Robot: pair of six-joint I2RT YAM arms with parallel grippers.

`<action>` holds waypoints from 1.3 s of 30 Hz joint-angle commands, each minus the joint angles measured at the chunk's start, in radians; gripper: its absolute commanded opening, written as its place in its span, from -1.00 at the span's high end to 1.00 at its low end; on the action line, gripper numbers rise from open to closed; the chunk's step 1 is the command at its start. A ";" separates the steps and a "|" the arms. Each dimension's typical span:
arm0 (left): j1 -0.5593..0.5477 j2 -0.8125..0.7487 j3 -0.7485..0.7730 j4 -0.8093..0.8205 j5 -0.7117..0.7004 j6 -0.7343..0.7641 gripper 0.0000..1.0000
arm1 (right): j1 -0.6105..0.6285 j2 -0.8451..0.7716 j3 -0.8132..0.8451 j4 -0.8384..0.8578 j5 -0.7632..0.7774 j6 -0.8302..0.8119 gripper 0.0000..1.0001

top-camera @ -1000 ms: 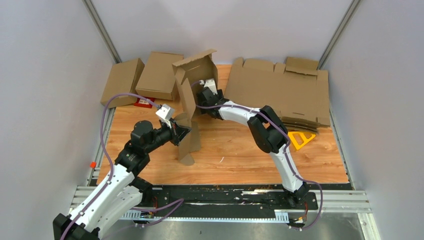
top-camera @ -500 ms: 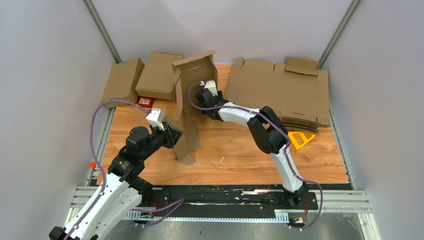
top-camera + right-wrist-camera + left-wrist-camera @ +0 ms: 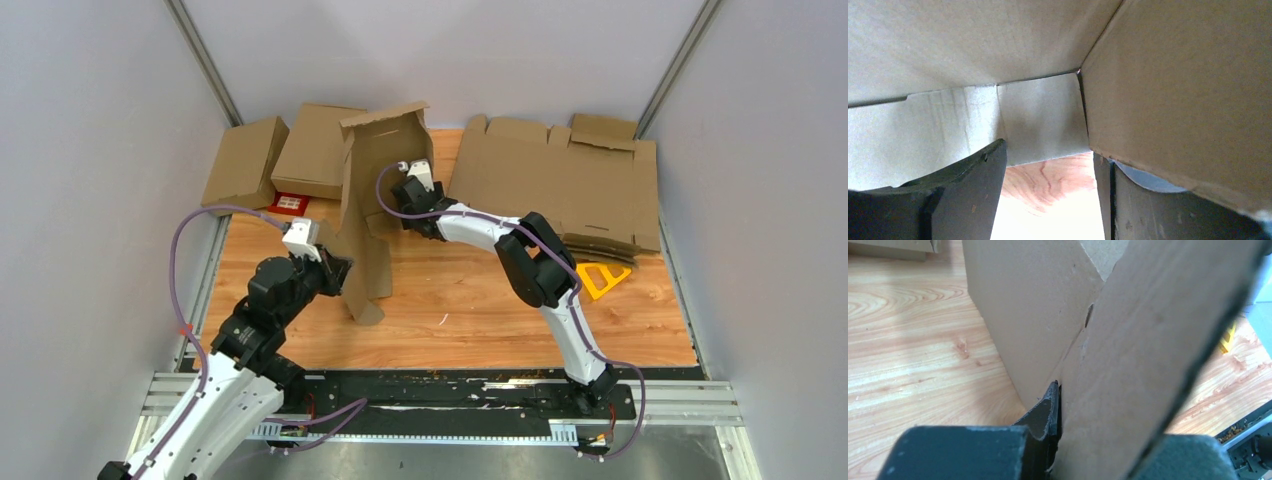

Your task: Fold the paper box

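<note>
Paper box [image 3: 385, 175] stands on end on the table [image 3: 500, 310], upper centre of the top view, with one long flap trailing toward the lower left. Left gripper [image 3: 343, 270] is pinched on that flap — in the wrist view cardboard fills the gap between its fingers. Right gripper [image 3: 1048, 165] sits inside the carton, fingers apart, nothing between them.

Judgement: light, stiff corrugated board that hinges only at its creases — easily tipped, and dented if squeezed hard. Best hold is a flap edge close to a crease, with the other arm bracing an inner wall.
</note>
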 commanded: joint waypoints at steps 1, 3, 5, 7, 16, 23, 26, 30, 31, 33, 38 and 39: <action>0.001 0.055 0.001 0.009 0.050 -0.005 0.87 | 0.011 -0.005 0.054 -0.068 -0.092 -0.004 -0.28; 0.001 0.073 0.002 0.017 0.074 -0.004 0.92 | 0.011 -0.001 0.068 -0.066 -0.109 0.008 -0.28; 0.001 0.086 0.003 0.021 0.093 -0.001 0.97 | 0.011 -0.001 0.075 -0.056 -0.122 0.023 -0.28; 0.001 0.093 0.001 0.026 0.106 0.002 1.00 | 0.012 -0.002 0.072 -0.033 -0.128 0.040 -0.29; 0.001 0.096 -0.017 0.048 0.162 0.001 1.00 | -0.012 0.033 0.109 -0.049 -0.100 0.196 -0.55; 0.002 0.094 -0.017 0.047 0.170 0.002 1.00 | -0.014 0.092 0.153 -0.145 -0.018 0.158 -0.64; 0.001 0.091 -0.019 0.047 0.169 -0.001 1.00 | 0.005 0.121 0.192 -0.237 0.070 0.112 -0.72; 0.001 0.091 -0.019 0.046 0.162 -0.004 1.00 | 0.041 0.120 0.169 -0.252 0.201 0.061 -0.82; 0.001 0.092 -0.018 0.047 0.163 -0.004 1.00 | 0.041 0.116 0.165 -0.254 0.199 0.059 -0.82; 0.001 0.092 -0.018 0.046 0.162 -0.006 1.00 | 0.040 0.096 0.142 -0.229 0.174 0.048 -0.82; 0.001 0.095 -0.017 0.047 0.167 -0.009 1.00 | 0.040 -0.054 0.018 -0.070 0.091 0.004 -0.80; 0.001 0.096 -0.015 0.047 0.170 -0.010 1.00 | 0.040 -0.079 -0.003 -0.047 0.079 -0.005 -0.80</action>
